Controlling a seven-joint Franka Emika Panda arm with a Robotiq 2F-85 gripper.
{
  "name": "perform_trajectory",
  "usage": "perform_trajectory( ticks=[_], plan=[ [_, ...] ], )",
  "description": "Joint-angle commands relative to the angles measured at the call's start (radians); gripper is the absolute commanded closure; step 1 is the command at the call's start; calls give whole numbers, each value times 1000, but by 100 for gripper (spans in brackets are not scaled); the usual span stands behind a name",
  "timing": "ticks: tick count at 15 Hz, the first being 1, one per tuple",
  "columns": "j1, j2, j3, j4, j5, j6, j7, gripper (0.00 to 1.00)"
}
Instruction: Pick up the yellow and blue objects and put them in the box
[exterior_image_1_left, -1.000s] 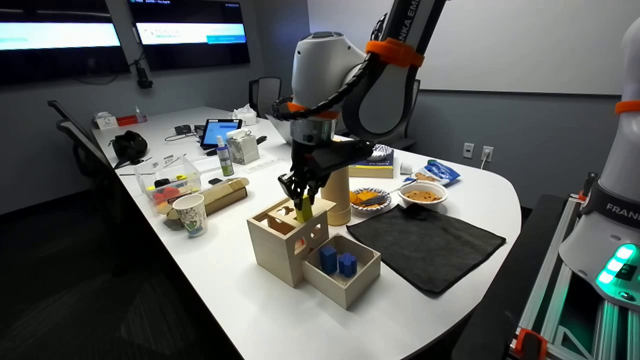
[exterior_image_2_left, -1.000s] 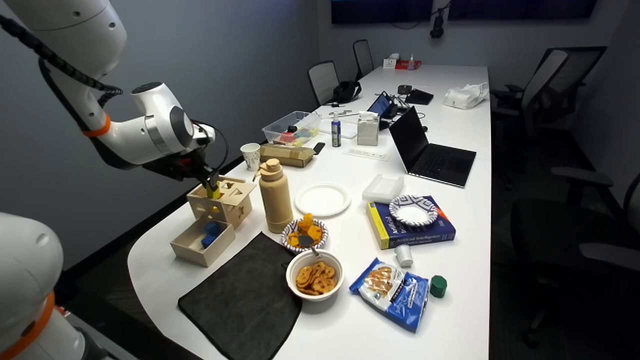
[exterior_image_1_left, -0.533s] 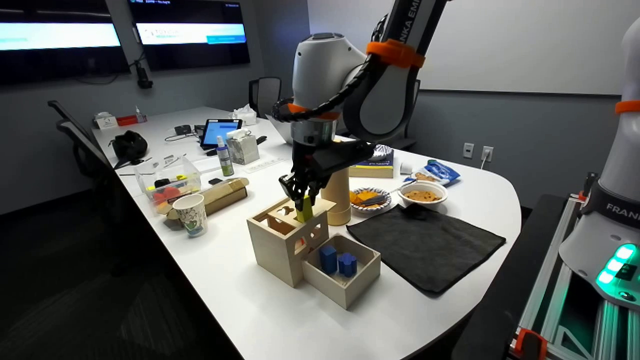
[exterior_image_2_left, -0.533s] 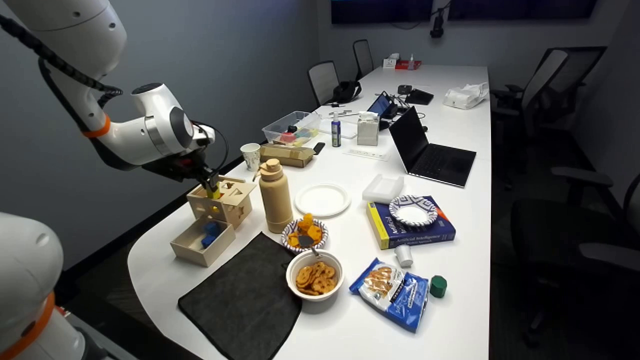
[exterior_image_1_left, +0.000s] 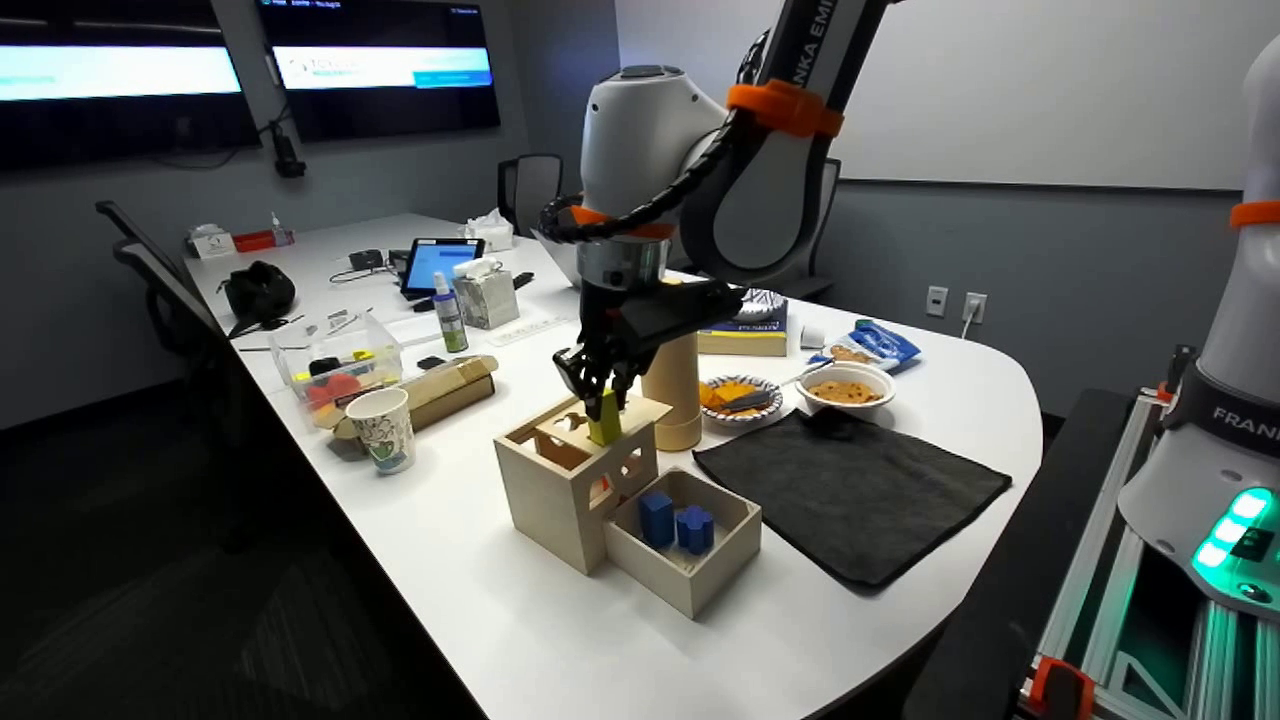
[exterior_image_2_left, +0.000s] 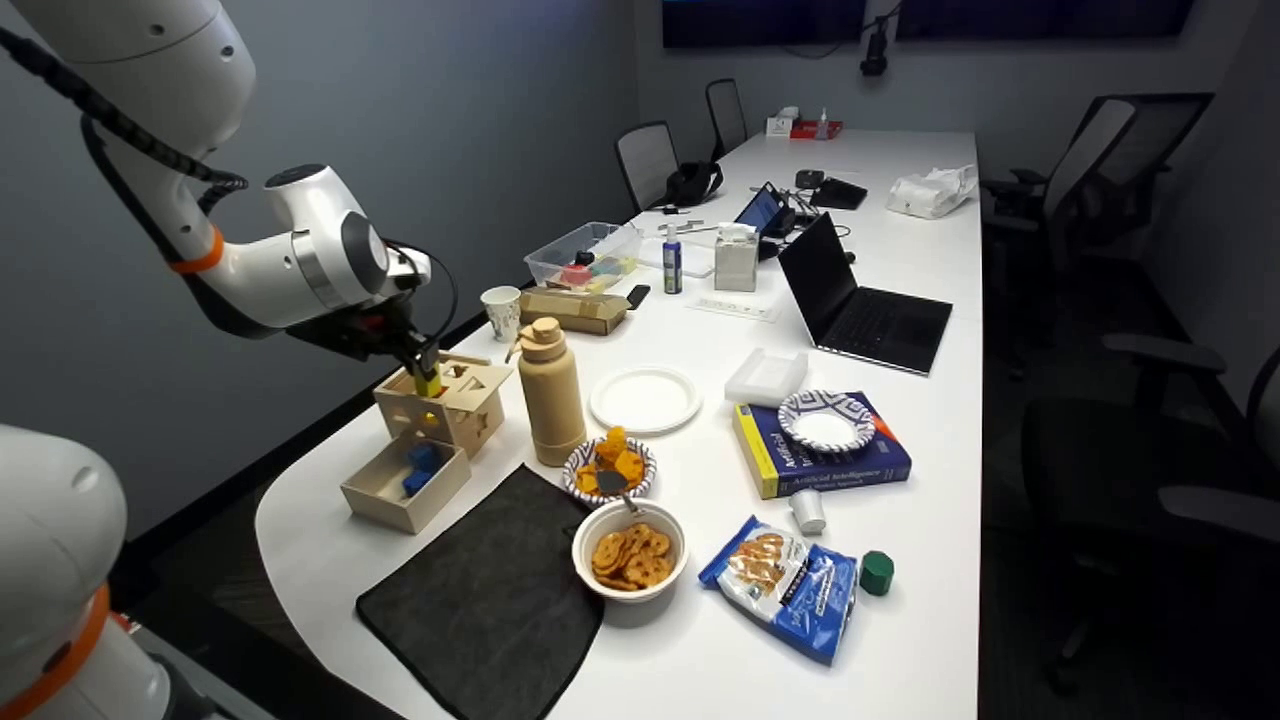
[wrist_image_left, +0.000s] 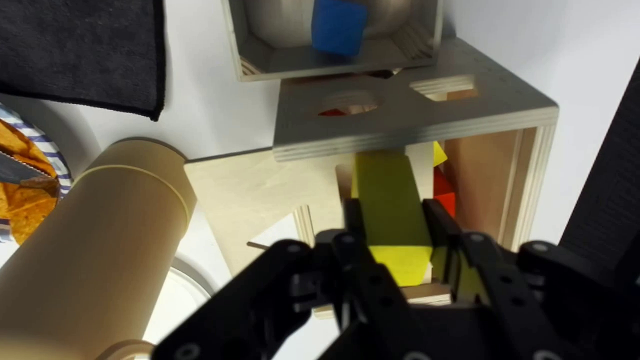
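In the wrist view, the yellow block (wrist_image_left: 392, 205) is clamped by the fingers (wrist_image_left: 441, 222), presumably to enter the box (wrist_image_left: 400, 120), a blue block (wrist_image_left: 339, 27) at twelve o'clock

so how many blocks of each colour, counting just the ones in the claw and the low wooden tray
Yellow: 1, the yellow block in the claw
Blue: 2, the square-sided block and the lobed block in the low tray
Total: 3
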Motion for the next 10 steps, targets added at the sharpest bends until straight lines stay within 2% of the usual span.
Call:
perform_trajectory(
  ticks=[1, 10],
  plan=[
    [4, 13, -3, 26, -5, 1, 0, 89],
    [0, 27, -5, 29, -1, 0, 4, 89]
  ],
)
